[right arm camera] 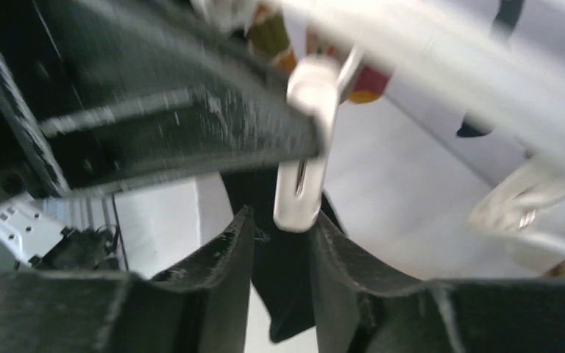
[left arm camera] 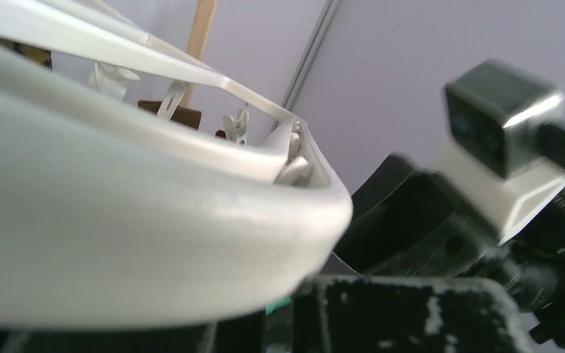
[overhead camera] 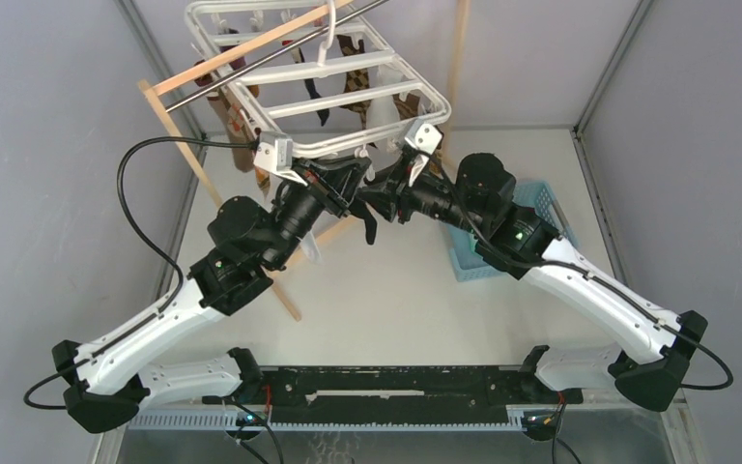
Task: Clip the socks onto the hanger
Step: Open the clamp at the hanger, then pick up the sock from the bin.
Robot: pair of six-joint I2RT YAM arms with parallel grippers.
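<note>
- Two grippers meet under the near rail of the hanger (left arm camera: 154,243), which hangs overhead.
- The left gripper (overhead camera: 350,180) is pressed together. What it pinches is hidden.
- The right gripper (right arm camera: 283,224) has its fingers on either side of a clip (right arm camera: 305,147). They are opening.
- Several socks hang under the frame, and dark fabric (right arm camera: 279,294) dangles below the clip.
- Seat the fabric edge deep in the clip mouth before releasing.
- Avoid swinging the hanger.
</note>
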